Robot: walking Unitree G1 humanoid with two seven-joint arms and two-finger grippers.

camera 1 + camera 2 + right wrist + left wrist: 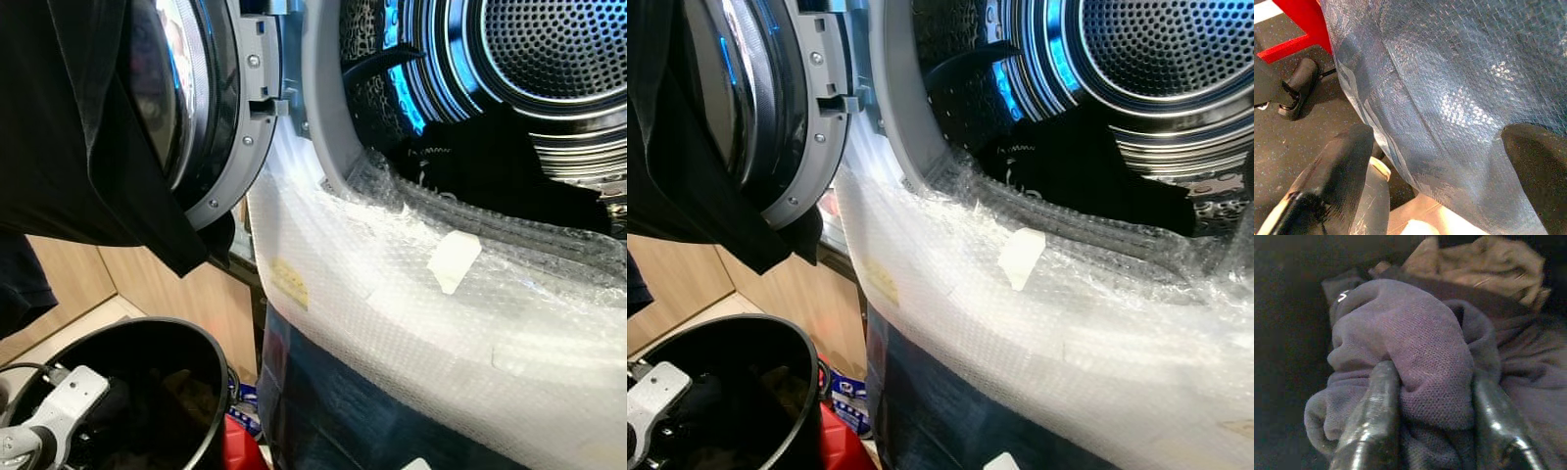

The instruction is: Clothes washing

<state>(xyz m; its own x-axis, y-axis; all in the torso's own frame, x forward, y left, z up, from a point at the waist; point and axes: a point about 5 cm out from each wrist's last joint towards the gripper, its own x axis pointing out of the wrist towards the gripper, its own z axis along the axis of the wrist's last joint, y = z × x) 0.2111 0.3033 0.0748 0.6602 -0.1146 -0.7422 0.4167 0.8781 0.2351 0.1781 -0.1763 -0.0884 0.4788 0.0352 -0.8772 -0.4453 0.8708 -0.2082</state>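
Clothes: one purple-grey knit garment (1415, 367), soft and bunched into a rounded lump, sits pinched between the two black fingers (1371, 426) of the left gripper (1432, 431), which press into it from either side. Behind it, at 1 o'clock in the left wrist view, lies one tan crumpled cloth (1484, 264), with a dark band of fabric between the two. Both rest inside one round black basket (211, 392) with a smooth glossy rim, seen at 7 o'clock in the left eye view, where the left arm's white wrist housing (64, 406) reaches into it.

One black garment (1087, 166) lies inside the washing machine drum (549, 49), a perforated steel cylinder lit blue, at 1 o'clock. A further black cloth (69, 137) hangs draped over the open round door (211, 108), at 10 o'clock; the door has a grey plastic ring and a glass bowl. One grey rubber seal (323, 108) lines the opening. The machine's front is wrapped in one sheet of clear bubble wrap (392, 313), dimpled and crinkled, carrying one pale tape patch (453, 259).

The right gripper (1440, 161) hangs low beside the bubble-wrapped front, its two black fingers (1337, 166) spread apart and holding nothing, above a dark speckled floor (1283, 147) with one red frame (1298, 24) nearby.
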